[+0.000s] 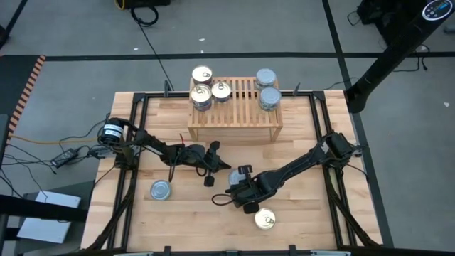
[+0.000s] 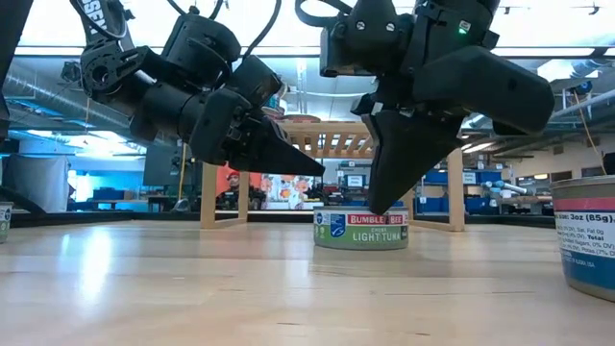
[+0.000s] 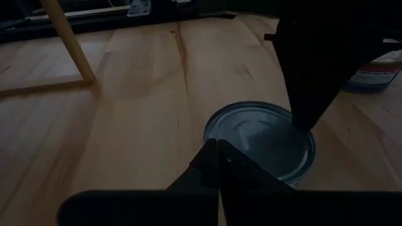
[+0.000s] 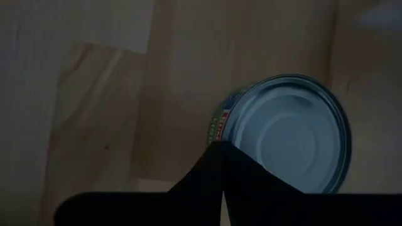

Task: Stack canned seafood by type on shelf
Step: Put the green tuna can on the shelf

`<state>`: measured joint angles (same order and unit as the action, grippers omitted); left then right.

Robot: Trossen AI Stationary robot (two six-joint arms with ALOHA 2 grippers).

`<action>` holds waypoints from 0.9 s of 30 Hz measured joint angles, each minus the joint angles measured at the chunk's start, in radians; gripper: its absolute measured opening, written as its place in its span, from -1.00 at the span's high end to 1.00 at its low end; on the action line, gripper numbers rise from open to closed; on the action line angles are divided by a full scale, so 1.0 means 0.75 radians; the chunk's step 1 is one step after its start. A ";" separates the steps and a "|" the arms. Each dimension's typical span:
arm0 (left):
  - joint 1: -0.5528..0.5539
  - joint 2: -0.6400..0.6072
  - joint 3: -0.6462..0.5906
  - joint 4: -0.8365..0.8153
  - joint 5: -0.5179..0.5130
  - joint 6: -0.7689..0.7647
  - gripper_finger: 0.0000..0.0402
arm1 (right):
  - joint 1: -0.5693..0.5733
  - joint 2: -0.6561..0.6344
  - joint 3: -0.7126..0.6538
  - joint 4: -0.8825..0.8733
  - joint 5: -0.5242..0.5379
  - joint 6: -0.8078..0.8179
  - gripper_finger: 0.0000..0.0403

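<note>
The bench (image 1: pixel 306 213) carried the shelf (image 1: pixel 234 131) at its far edge, centred. Five tins stood on the shelf's slatted top: three gold-topped toward its left end, two silver-topped toward its right. The right gripper (image 2: pixel 384 207) hung over a silver-topped tin (image 2: pixel 360 231) near the bench centre, fingers together, tip touching or just above the lid. The left gripper (image 2: pixel 312 168) waited just beside it, also closed. Two further tins lay on the bench, one at the left and one nearer the front. Risk: closed fingers cannot grasp; pressing down could push the tin aside or into the left gripper.
</note>
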<state>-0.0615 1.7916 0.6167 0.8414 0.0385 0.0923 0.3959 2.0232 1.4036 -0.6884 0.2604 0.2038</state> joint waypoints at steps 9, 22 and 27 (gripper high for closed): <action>-0.033 0.000 0.000 0.001 0.000 0.006 0.99 | -0.024 -0.066 0.017 -0.016 -0.137 0.014 0.97; -0.060 0.006 0.002 0.002 -0.037 0.005 0.99 | -0.018 -0.164 0.017 -0.049 -0.234 -0.007 0.86; -0.059 0.103 0.061 0.003 -0.099 0.012 0.99 | 0.029 -0.071 0.000 -0.058 -0.238 -0.025 0.95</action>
<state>-0.1058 1.8687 0.6623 0.8436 -0.0359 0.1013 0.4177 1.9698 1.4036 -0.7320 0.0819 0.1849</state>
